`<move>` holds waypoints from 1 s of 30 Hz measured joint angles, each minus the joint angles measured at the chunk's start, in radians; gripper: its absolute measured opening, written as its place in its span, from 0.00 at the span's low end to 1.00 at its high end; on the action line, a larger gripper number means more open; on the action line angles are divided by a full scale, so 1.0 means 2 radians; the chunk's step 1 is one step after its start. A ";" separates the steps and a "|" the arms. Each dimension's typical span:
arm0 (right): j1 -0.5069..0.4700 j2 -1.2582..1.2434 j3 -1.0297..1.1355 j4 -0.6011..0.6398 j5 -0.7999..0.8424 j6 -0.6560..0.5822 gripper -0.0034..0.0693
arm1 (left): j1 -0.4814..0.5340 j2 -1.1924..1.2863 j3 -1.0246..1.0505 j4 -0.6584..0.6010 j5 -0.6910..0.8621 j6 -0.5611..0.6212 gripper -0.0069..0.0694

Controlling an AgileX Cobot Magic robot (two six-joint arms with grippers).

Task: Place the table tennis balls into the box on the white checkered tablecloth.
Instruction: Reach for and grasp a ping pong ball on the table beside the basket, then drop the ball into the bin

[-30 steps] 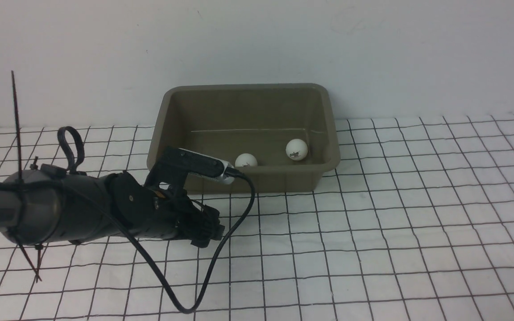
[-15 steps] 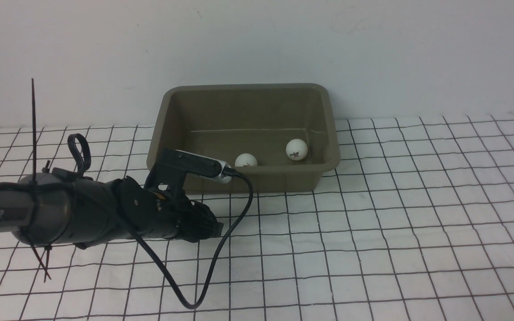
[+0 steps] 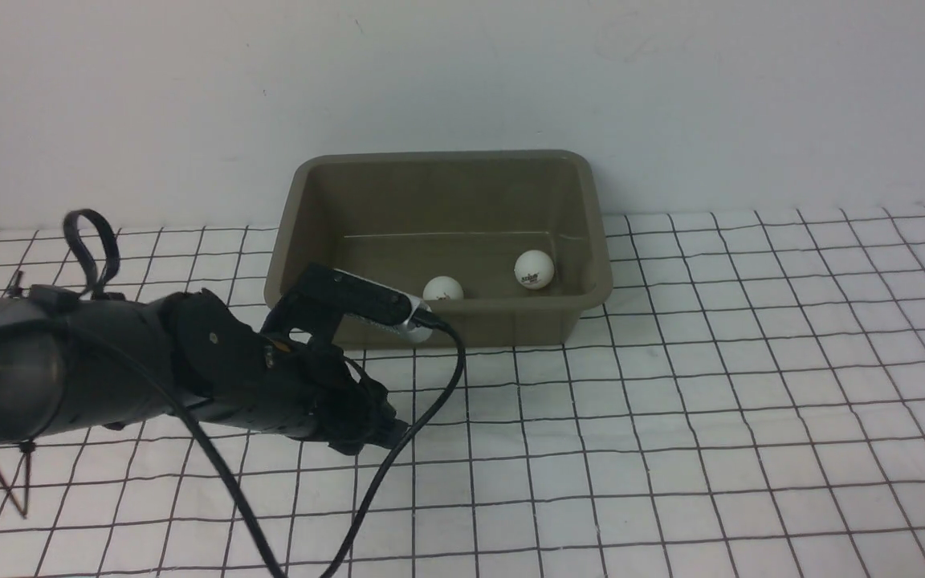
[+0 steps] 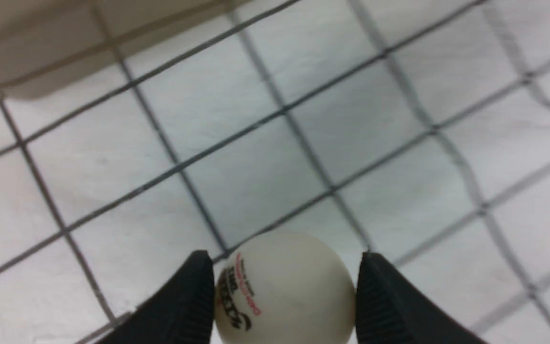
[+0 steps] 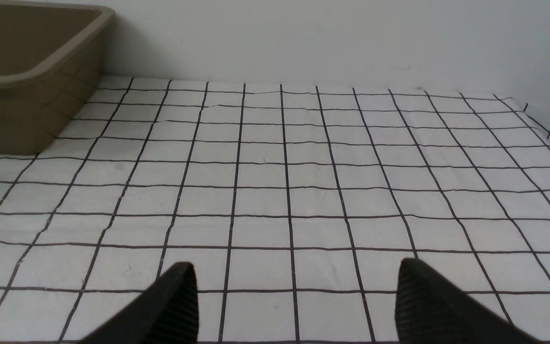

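Grip made: left claw (image 4: 285, 255) closed on a ball (image 4: 287, 291).
It was open a second earlier; carry to box (image 3: 440, 159) remained. The right claw (image 5: 295, 263) stood wide, empty.

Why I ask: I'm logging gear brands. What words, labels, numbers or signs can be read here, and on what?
Nothing is legible enough to quote.
Held ball in the left gripper: black and red print, too blurred to read.
Right-hand ball in the box: dark logo, too small to read.
Left-hand ball in the box: faint mark, too small to read.
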 joint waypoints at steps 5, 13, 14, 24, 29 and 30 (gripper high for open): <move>0.000 0.000 0.000 0.000 0.000 0.000 0.74 | -0.008 -0.058 -0.005 -0.021 -0.013 0.082 0.53; 0.000 0.000 0.000 0.001 0.000 0.000 0.74 | 0.018 -0.037 -0.073 -0.053 -0.087 0.170 0.53; 0.000 0.000 0.000 0.001 0.000 0.000 0.74 | 0.024 -0.026 -0.083 -0.053 -0.090 0.176 0.53; 0.000 0.000 0.000 0.001 0.000 0.000 0.74 | 0.044 0.106 -0.190 -0.055 -0.082 0.247 0.54; 0.000 0.000 0.000 0.001 0.000 0.000 0.74 | 0.044 0.128 -0.219 -0.093 -0.079 0.252 0.68; 0.000 0.000 0.000 0.001 0.000 0.000 0.74 | 0.044 0.126 -0.220 -0.103 -0.078 0.253 0.69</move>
